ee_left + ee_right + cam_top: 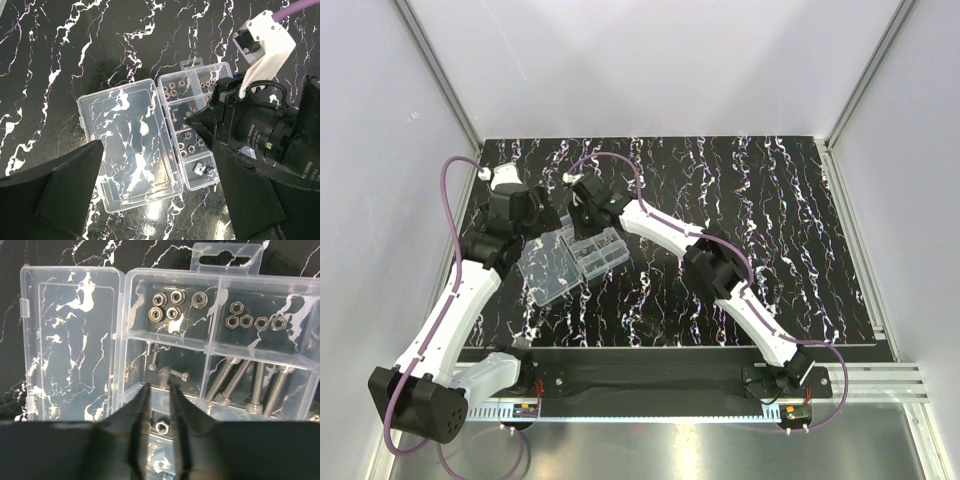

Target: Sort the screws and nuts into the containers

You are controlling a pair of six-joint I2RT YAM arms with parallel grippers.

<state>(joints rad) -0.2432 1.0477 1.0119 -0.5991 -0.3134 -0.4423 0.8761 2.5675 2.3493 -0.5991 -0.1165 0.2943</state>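
At the tabbed end of the box (227, 260) sit ten nuts (173, 313) in two fives, beside four long screws (257, 390); the right gripper (159, 387) gapes slightly, empty.

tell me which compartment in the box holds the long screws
The right compartment of the second row, just below the plain hex nuts. Four long screws lie in it, while the short screws lie left of it.
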